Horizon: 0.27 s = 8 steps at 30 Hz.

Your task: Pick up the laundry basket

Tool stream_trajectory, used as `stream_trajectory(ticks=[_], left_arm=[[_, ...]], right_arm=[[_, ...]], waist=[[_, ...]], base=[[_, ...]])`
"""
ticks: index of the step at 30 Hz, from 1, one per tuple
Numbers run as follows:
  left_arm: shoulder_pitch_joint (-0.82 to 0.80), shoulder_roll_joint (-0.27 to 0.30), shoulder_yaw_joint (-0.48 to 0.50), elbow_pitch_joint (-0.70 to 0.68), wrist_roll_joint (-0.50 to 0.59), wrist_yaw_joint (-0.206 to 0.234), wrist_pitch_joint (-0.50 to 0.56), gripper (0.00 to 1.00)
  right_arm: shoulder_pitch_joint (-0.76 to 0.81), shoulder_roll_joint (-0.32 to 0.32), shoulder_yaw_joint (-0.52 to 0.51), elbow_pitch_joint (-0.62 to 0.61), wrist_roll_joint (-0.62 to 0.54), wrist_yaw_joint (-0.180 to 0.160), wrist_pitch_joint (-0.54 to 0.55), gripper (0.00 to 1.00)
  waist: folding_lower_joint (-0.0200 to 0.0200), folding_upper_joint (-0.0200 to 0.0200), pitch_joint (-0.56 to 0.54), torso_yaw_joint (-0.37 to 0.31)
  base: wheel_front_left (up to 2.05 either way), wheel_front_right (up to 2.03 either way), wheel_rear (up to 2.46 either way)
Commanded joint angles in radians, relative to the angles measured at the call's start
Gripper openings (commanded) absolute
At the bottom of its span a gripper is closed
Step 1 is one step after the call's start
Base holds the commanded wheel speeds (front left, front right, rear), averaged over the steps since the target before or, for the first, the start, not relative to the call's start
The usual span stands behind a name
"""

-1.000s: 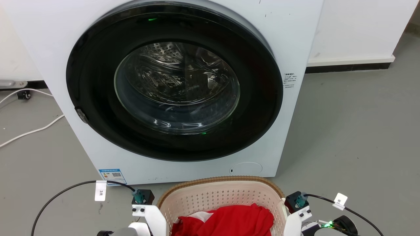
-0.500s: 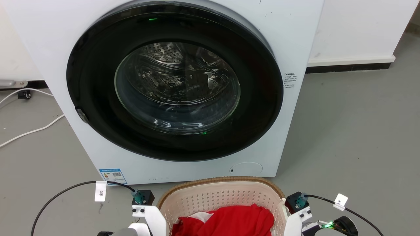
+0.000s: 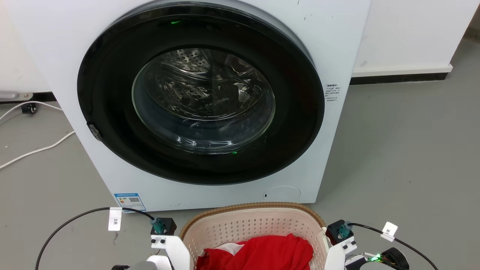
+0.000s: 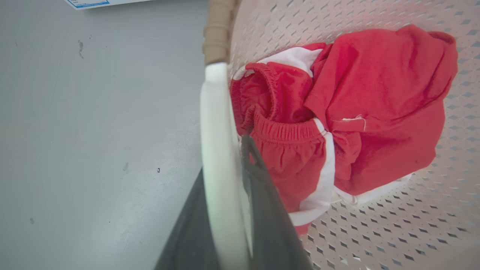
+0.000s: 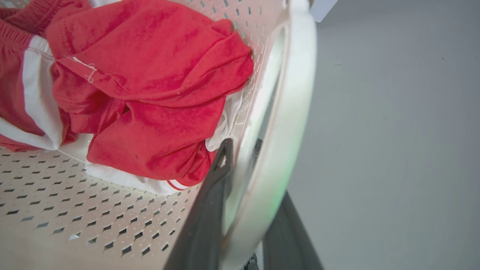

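Gripping opposite sides, the left gripper (image 4: 225, 168) and right gripper (image 5: 243, 157) each pinch a white loop handle (image 4: 215, 123) of the laundry basket (image 3: 247, 225). The basket lies between them, its long axis running gripper to gripper, just before a washing machine (image 3: 337, 45). Red clothes (image 3: 262, 251) sit inside. Neither arm is nearer, so an even, level lift looks called for.

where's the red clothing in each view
Head view: red clothing at bottom centre, inside the laundry basket.
Left wrist view: right of centre, right of the left-side handle.
Right wrist view: upper left, left of the right-side handle.
Shared landmark: the basket's perforated cream wall.
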<state>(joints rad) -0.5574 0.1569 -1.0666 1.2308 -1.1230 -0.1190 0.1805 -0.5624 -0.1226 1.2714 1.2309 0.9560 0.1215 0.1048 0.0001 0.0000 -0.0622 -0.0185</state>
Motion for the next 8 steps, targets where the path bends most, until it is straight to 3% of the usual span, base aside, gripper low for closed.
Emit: stream_trajectory(ticks=[1,8], left_arm=[[-0.024,-0.023,-0.005,-0.019,-0.007,-0.021,-0.011,0.00],[-0.022,-0.022,-0.019,-0.019,-0.017,-0.021,-0.013,0.00]], right_arm=[[0.006,0.028,0.011,-0.014,-0.003,0.017,-0.005,0.00],[0.007,0.027,0.012,-0.012,-0.001,0.017,-0.005,0.00]], waist=[[-0.0001,0.0000,0.000,0.000],[-0.0001,0.0000,-0.002,-0.001]], base=[[0.00,0.00,0.00],[0.00,0.00,0.00]])
